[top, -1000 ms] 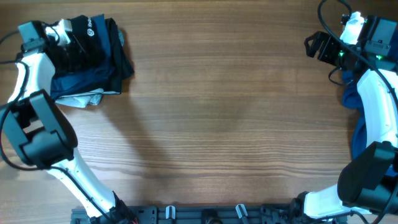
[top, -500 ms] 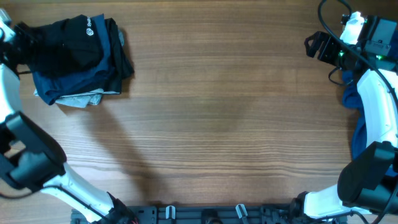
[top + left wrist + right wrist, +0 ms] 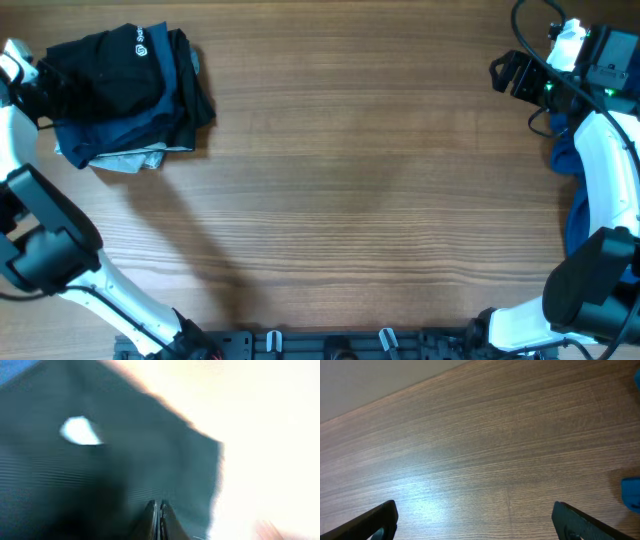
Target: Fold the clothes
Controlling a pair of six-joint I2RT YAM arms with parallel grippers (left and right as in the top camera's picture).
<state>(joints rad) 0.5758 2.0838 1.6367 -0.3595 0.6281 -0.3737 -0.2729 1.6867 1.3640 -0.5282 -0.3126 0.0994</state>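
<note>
A pile of clothes (image 3: 125,95) is seen at the far left corner of the wooden table (image 3: 350,200). On top of it a black shirt (image 3: 110,70) is laid, with its white logo (image 3: 143,40) turned upward. A navy garment (image 3: 120,130) is folded beneath it, and a light grey piece (image 3: 130,160) is exposed at the pile's near edge.

The left gripper (image 3: 156,512) is held at the left side of the pile, over the dark fabric. In the blurred wrist view its fingers (image 3: 151,514) are seen pressed together. Whether any cloth is pinched between them cannot be told.

The right gripper (image 3: 474,512) is held above bare wood at the far right of the table, well apart from the pile. Its fingers (image 3: 380,520) are spread wide and nothing is held between them. A bright blue cloth (image 3: 574,228) is draped at the right edge of the table, partly hidden behind the right arm. A small part of it is caught at the right border of the right wrist view.
</note>
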